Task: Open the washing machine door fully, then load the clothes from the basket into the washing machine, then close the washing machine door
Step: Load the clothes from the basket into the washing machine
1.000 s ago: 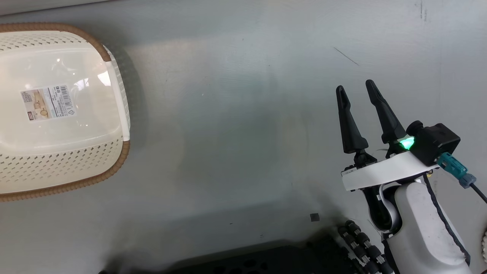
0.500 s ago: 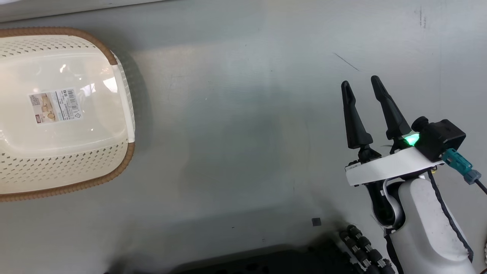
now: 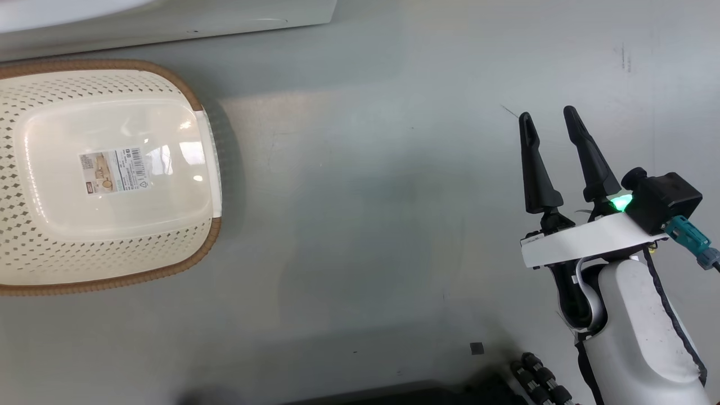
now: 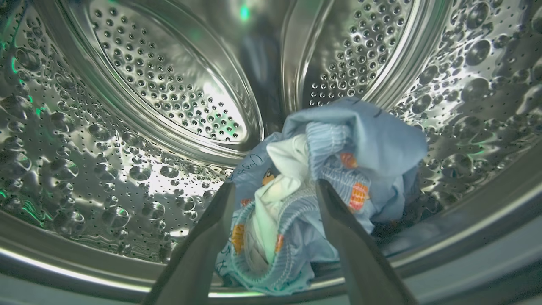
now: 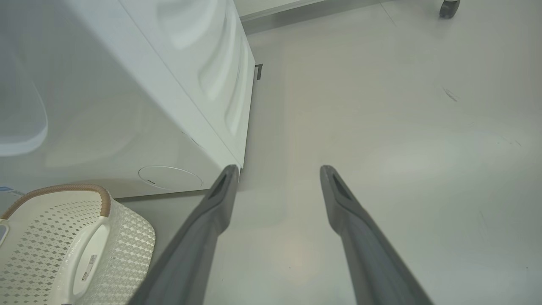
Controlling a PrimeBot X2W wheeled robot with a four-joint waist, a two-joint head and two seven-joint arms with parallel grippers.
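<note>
In the left wrist view, the light blue clothes (image 4: 364,144) with orange prints lie bunched at the front of the washing machine's steel drum (image 4: 127,106). My left gripper (image 4: 275,188) is open inside the drum, its fingers on either side of the bundle's near part. The cream basket (image 3: 211,242) stands on the grey floor with only its label sticker inside; it also appears in the right wrist view as basket (image 5: 118,237). The washing machine (image 5: 127,84) is just behind it, its base (image 3: 169,17) visible. My right gripper (image 3: 547,112) (image 5: 278,167) hangs open over bare floor. The door is out of view.
A small dark square (image 3: 476,349) lies on the floor near my dark base (image 3: 529,382). A caster wheel (image 5: 449,7) stands far off. A round cover (image 5: 169,178) marks the machine's lower front corner. Grey floor stretches between the basket and my right arm.
The head camera has moved: the whole picture has slid down and to the right, bringing the machine's base into view. The basket and the right gripper have shifted slightly relative to each other.
</note>
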